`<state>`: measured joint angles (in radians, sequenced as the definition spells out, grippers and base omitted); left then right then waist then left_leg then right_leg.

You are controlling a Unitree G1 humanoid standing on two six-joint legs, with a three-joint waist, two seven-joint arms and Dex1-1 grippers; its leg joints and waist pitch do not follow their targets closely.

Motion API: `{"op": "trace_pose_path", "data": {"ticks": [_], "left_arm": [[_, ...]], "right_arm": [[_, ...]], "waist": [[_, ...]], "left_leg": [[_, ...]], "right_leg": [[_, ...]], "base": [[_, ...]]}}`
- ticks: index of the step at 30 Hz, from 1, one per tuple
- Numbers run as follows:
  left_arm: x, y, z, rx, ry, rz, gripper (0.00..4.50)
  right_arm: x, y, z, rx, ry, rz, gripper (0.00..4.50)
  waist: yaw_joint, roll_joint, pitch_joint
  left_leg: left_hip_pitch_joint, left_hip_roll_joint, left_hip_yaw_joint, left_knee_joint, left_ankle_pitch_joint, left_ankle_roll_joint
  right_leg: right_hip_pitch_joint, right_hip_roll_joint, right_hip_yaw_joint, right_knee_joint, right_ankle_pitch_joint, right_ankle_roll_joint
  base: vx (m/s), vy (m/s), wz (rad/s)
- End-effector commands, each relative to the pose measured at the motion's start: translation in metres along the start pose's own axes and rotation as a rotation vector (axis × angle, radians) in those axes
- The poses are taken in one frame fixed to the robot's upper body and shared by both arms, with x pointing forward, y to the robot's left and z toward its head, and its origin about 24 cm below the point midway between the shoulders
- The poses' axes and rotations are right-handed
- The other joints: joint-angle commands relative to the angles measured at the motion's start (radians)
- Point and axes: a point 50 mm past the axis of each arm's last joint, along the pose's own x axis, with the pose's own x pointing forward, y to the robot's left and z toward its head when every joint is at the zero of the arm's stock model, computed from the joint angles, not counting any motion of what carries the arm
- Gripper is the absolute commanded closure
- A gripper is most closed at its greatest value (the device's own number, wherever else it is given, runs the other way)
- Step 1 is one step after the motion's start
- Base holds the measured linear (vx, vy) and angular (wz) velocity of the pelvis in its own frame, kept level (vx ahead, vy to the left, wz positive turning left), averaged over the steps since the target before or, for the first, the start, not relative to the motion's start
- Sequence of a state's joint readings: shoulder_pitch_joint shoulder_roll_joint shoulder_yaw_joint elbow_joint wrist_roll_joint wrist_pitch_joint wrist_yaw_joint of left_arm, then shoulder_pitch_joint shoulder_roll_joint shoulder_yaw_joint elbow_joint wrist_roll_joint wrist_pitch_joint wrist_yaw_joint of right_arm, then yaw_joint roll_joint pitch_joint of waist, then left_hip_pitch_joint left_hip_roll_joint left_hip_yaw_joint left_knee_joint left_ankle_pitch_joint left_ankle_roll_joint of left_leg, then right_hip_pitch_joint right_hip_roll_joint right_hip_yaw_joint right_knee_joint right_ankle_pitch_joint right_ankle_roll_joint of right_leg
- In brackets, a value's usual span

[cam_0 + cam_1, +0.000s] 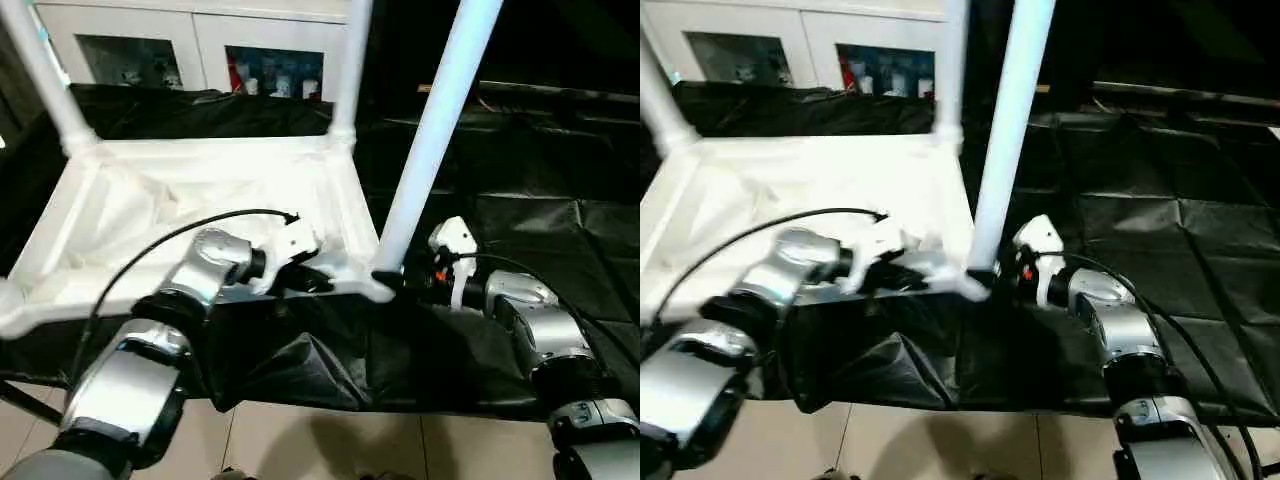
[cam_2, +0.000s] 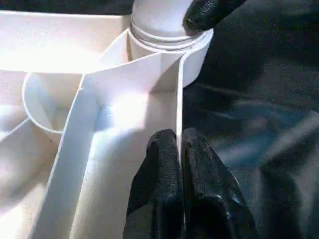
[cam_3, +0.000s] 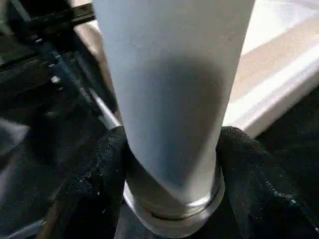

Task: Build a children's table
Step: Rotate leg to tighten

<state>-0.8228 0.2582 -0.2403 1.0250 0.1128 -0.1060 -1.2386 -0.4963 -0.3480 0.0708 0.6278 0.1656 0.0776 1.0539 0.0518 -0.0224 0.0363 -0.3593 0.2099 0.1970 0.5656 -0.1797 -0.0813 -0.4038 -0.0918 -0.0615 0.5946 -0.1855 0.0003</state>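
I see the white plastic tabletop (image 1: 200, 200) lying upside down on the black-draped surface (image 1: 520, 200), ribbed underside facing up. Three white tapered legs stand upright in its corner sockets: one at the far left (image 1: 45, 80), one at the far right (image 1: 350, 70), and one at the near right corner (image 1: 435, 130), its base seated in the round socket (image 2: 164, 42).

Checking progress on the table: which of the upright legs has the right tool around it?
The near right-corner leg, the one closest to the robot; the right tool straddles its base at the tabletop socket. The other legs stand untouched.
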Motion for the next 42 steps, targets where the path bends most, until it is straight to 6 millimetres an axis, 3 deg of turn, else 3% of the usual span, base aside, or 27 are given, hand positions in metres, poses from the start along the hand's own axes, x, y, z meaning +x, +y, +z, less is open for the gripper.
{"op": "trace_pose_path", "data": {"ticks": [1, 8, 12, 15, 18, 19, 21, 22, 24, 26, 27, 30, 31, 32, 35, 40, 42], "left_arm": [[0.005, -0.008, -0.007, -0.015, 0.011, -0.059, 4.50], [0.002, -0.009, -0.007, -0.020, -0.004, -0.085, 4.50], [0.011, -0.010, -0.005, -0.033, -0.018, -0.044, 4.50], [0.018, -0.007, -0.002, -0.046, -0.035, 0.024, 4.50], [0.034, -0.002, 0.008, -0.074, -0.059, 0.170, 4.50], [0.036, -0.002, 0.009, -0.077, -0.061, 0.186, 4.50], [0.046, -0.001, 0.015, -0.093, -0.064, 0.250, 4.50], [0.051, -0.001, 0.018, -0.100, -0.060, 0.277, 4.50], [0.059, -0.001, 0.022, -0.105, -0.052, 0.309, 4.50], [0.074, -0.008, 0.030, -0.101, -0.055, 0.305, 4.50], [0.081, -0.012, 0.034, -0.093, -0.056, 0.286, 4.50], [0.094, -0.022, 0.039, -0.043, -0.038, 0.233, 4.50], [0.094, -0.022, 0.039, -0.043, -0.038, 0.233, 4.50], [0.097, -0.025, 0.039, -0.030, -0.031, 0.220, 4.50], [0.097, -0.025, 0.038, -0.029, -0.027, 0.217, 4.50], [0.086, -0.020, 0.029, -0.027, 0.003, 0.200, 4.50], [0.067, -0.016, 0.014, -0.022, 0.035, 0.130, 4.50]], "right_arm": [[-0.001, 0.006, -0.007, 0.018, 0.035, 0.060, 1.71], [-0.001, 0.011, -0.007, 0.048, 0.025, 0.109, 2.16], [0.004, 0.016, -0.014, 0.085, 0.027, 0.098, 2.30], [0.008, 0.018, -0.018, 0.119, 0.033, 0.055, 2.32], [0.021, 0.012, -0.030, 0.183, 0.062, -0.171, 2.37], [0.023, 0.011, -0.031, 0.188, 0.062, -0.201, 2.40], [0.030, 0.008, -0.034, 0.231, 0.054, -0.326, 2.45], [0.034, 0.007, -0.036, 0.265, 0.055, -0.385, 2.46], [0.039, 0.005, -0.038, 0.300, 0.066, -0.488, 2.48], [0.046, 0.001, -0.037, 0.387, 0.040, -0.610, 2.49], [0.050, 0.001, -0.034, 0.407, 0.024, -0.644, 2.49], [0.063, 0.008, -0.024, 0.343, -0.001, -0.598, 2.49], [0.063, 0.008, -0.024, 0.343, -0.001, -0.598, 2.49], [0.067, 0.011, -0.020, 0.309, -0.011, -0.570, 2.14], [0.069, 0.012, -0.017, 0.297, -0.023, -0.550, 1.77], [0.063, 0.010, -0.012, 0.208, -0.033, -0.451, 1.45], [0.040, 0.008, -0.009, 0.118, -0.027, -0.248, 1.45]], "waist": [[0.010, -0.004, -0.055], [0.017, -0.007, -0.054], [0.018, -0.007, -0.055], [0.018, -0.006, -0.050], [0.009, -0.008, -0.044], [0.005, -0.008, -0.043], [0.002, -0.010, -0.043], [-0.002, -0.006, -0.042], [-0.005, -0.009, -0.042], [-0.008, -0.001, -0.043], [-0.011, -0.003, -0.044], [-0.014, 0.002, -0.045], [-0.014, 0.000, -0.045], [-0.015, -0.001, -0.045], [-0.015, -0.001, -0.046], [-0.010, -0.001, -0.048], [-0.005, -0.005, -0.047]], "left_leg": [[0.005, 0.028, -0.002, -0.051, -0.165, 0.118], [0.005, 0.028, -0.003, -0.052, -0.167, 0.099], [0.004, 0.027, -0.003, -0.051, -0.156, 0.099], [0.006, 0.027, -0.003, -0.055, -0.185, 0.088], [0.010, 0.023, -0.008, -0.062, -0.257, 0.046], [0.012, 0.020, -0.012, -0.065, -0.283, 0.027], [0.016, 0.019, -0.014, -0.066, -0.297, 0.018], [0.017, 0.019, -0.013, -0.066, -0.301, 0.015], [0.015, 0.016, -0.016, -0.068, -0.310, 0.011], [0.016, 0.016, -0.016, -0.068, -0.316, 0.013], [0.013, 0.016, -0.016, -0.069, -0.317, 0.014], [0.013, 0.016, -0.016, -0.070, -0.328, 0.018], [0.014, 0.015, -0.015, -0.069, -0.333, 0.018], [0.011, 0.015, -0.016, -0.070, -0.333, 0.023], [0.012, 0.015, -0.015, -0.069, -0.336, 0.029], [0.008, 0.016, -0.013, -0.067, -0.303, 0.045], [0.008, 0.014, -0.013, -0.066, -0.298, 0.056]], "right_leg": [[0.053, -0.046, 0.034, -0.052, -0.051, -0.300], [0.054, -0.049, 0.035, -0.054, -0.082, -0.286], [0.056, -0.048, 0.035, -0.053, -0.070, -0.282], [0.051, -0.048, 0.035, -0.061, -0.123, -0.272], [0.046, -0.052, 0.037, -0.077, -0.274, -0.233], [0.045, -0.053, 0.037, -0.084, -0.351, -0.205], [0.041, -0.053, 0.038, -0.093, -0.410, -0.176], [0.035, -0.051, 0.041, -0.094, -0.409, -0.173], [0.037, -0.049, 0.038, -0.097, -0.440, -0.155], [0.034, -0.049, 0.039, -0.100, -0.432, -0.150], [0.035, -0.048, 0.038, -0.099, -0.419, -0.151], [0.033, -0.046, 0.038, -0.101, -0.395, -0.153], [0.033, -0.045, 0.038, -0.100, -0.381, -0.156], [0.036, -0.044, 0.038, -0.098, -0.372, -0.158], [0.035, -0.045, 0.038, -0.098, -0.367, -0.163], [0.041, -0.046, 0.039, -0.091, -0.299, -0.184], [0.046, -0.046, 0.036, -0.094, -0.312, -0.181]], "base": [[0.000, 0.000, 0.00], [0.000, 0.000, 0.00], [0.000, 0.000, 0.00], [0.000, 0.000, 0.00], [0.000, 0.000, 0.00], [0.000, 0.000, 0.00], [0.000, 0.000, 0.00], [0.000, 0.000, 0.00], [0.000, 0.000, 0.00], [0.000, 0.000, 0.00], [0.000, 0.000, 0.00], [0.000, 0.000, 0.00], [0.000, 0.000, 0.00], [0.000, 0.000, 0.00], [0.000, 0.000, 0.00], [0.000, 0.000, 0.00], [0.000, 0.000, 0.00]]}}
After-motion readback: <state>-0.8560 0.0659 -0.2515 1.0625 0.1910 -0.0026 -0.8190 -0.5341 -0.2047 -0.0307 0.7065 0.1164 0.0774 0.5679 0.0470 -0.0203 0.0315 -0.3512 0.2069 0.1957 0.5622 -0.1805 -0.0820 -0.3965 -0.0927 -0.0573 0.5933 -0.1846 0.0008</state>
